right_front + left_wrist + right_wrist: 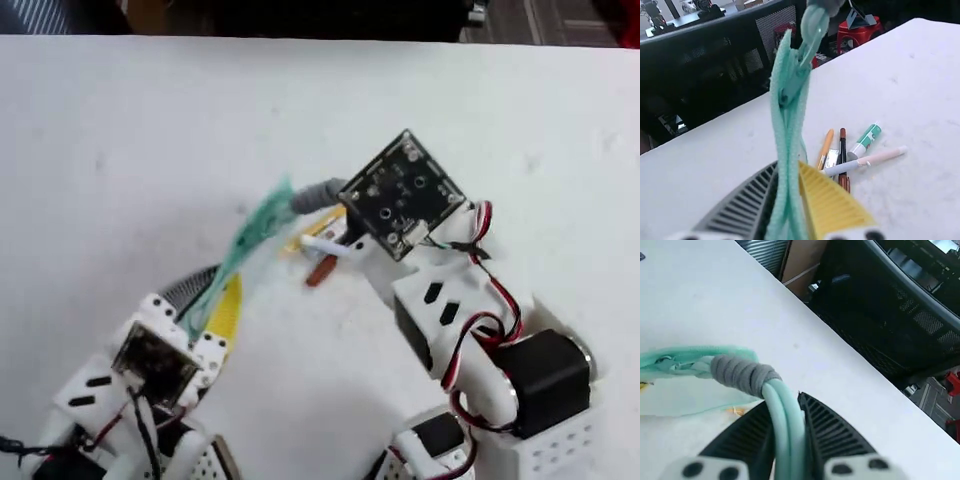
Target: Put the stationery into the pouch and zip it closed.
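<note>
A teal pouch (243, 246) hangs stretched above the table between both arms. My left gripper (789, 202) is shut on the pouch (790, 120) at its near end, one grey finger and one yellow finger on either side. My right gripper (789, 437) is shut on the pouch's teal pull cord (786, 415), just behind its grey wrapped collar (742, 374). On the table under the pouch lie loose stationery pieces: an orange pen (825, 146), a brown pen (842, 152), a green-and-white tube (865, 140) and a pale pink pen (871, 159). From above, the stationery (320, 258) lies by the right gripper (338, 208).
The white table (150, 120) stretches wide around the arms. Its far edge (300, 38) borders dark room clutter. The right arm's motor blocks (520, 380) and the left arm's base (130, 400) take up the near edge.
</note>
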